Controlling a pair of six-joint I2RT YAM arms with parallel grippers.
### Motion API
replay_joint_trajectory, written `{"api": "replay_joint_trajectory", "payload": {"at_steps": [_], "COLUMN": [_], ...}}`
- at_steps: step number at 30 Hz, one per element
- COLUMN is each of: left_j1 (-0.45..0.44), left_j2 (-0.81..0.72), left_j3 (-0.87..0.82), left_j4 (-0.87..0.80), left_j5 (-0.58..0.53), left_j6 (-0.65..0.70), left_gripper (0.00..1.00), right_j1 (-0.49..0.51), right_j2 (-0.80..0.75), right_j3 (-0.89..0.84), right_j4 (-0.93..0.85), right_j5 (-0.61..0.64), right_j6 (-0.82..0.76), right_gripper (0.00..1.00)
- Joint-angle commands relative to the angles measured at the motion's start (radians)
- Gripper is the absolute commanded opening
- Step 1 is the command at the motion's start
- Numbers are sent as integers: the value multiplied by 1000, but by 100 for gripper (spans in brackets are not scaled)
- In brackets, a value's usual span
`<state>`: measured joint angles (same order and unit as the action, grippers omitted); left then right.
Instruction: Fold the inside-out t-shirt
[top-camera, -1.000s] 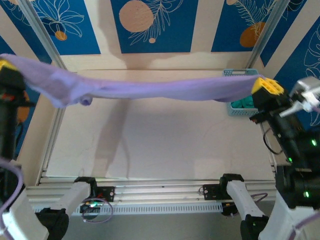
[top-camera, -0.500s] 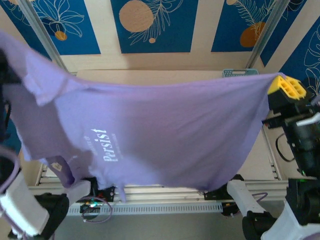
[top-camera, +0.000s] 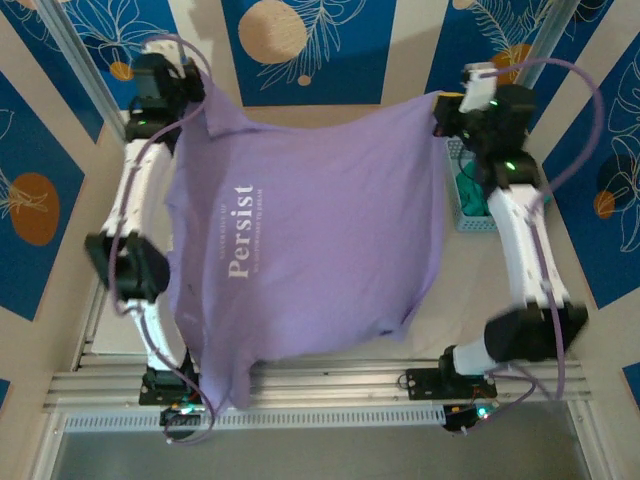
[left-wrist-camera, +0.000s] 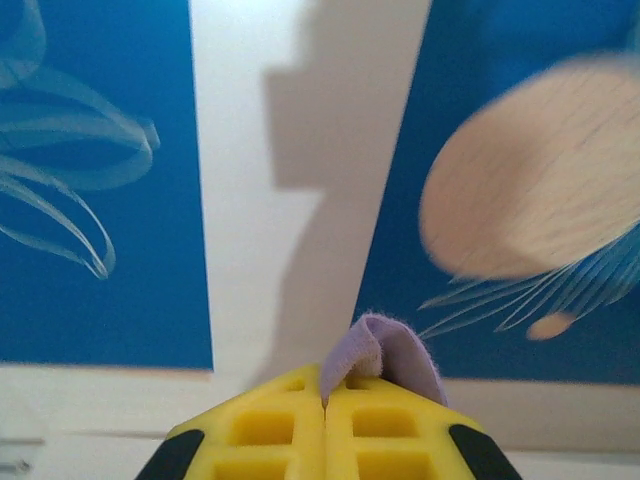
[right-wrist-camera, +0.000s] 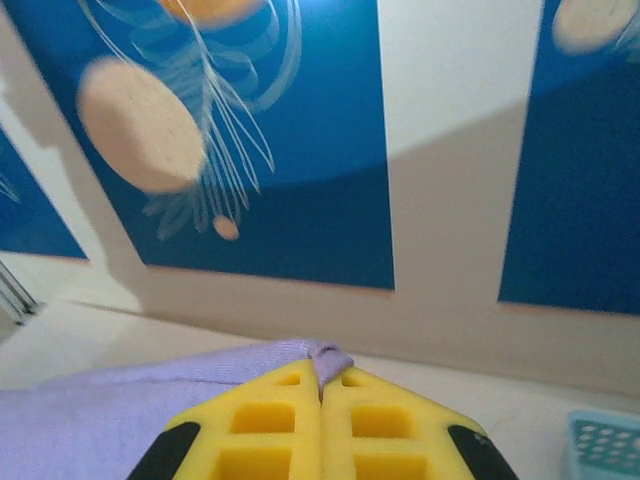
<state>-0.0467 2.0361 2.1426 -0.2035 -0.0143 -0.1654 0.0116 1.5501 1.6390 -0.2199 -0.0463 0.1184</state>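
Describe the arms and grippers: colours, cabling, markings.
Same build on both sides: left arm and right arm have white links, black joint housings and a lavender cable looping along each. A green light shows on the right arm. The left gripper and right gripper are yellow, moulded with square pockets, black at the outer corners. No readable markings.

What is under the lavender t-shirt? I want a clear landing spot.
Table shows past the t-shirt's right edge, beside a blue basket. The part directly beneath is covered.
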Motion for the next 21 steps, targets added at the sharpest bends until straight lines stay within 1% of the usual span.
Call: {"api": "replay_joint_trajectory", "payload": {"at_steps": [1,2,3,4,6,7,9,11,12,13,15,17,19,21], "left_j1": [11,12,13,15,18,19,16,7,-2,-16,-50,-92,-147,-213], "left_j2": [254,362,481,521,474,456,424,368,319,260,125,-29,-181,-297], "left_j3": [262,392,569,596,440,408,383,330,263,183,-16,-289,-568,-804], "left_j4": [6,-42,-120,-106,11,21,-10,-51,-56,-53,-26,89,226,370], "left_j5": [15,23,14,8,-34,-41,0,58,75,95,95,117,136,180], "left_j6": [-40,-36,-46,-60,-102,-113,-128,-148,-151,-144,-141,-147,-160,-143], "left_gripper": [16,20,24,34,55,62,72,77,78,79,79,79,79,78], "right_j1": [17,21,26,30,34,36,37,42,48,56,73,93,130,172], "right_j2": [312,416,521,623,769,812,823,744,679,611,481,351,214,100], "right_j3": [191,287,418,547,764,842,872,752,642,532,335,125,-102,-279], "right_j4": [58,10,-63,-145,-299,-371,-449,-453,-430,-416,-421,-422,-422,-437], "right_j5": [48,62,89,108,128,149,151,148,140,144,155,161,214,265], "right_j6": [16,20,23,24,14,9,5,10,6,7,34,84,137,196], "right_gripper": [4,7,11,17,28,31,35,37,39,40,42,44,47,49]}}
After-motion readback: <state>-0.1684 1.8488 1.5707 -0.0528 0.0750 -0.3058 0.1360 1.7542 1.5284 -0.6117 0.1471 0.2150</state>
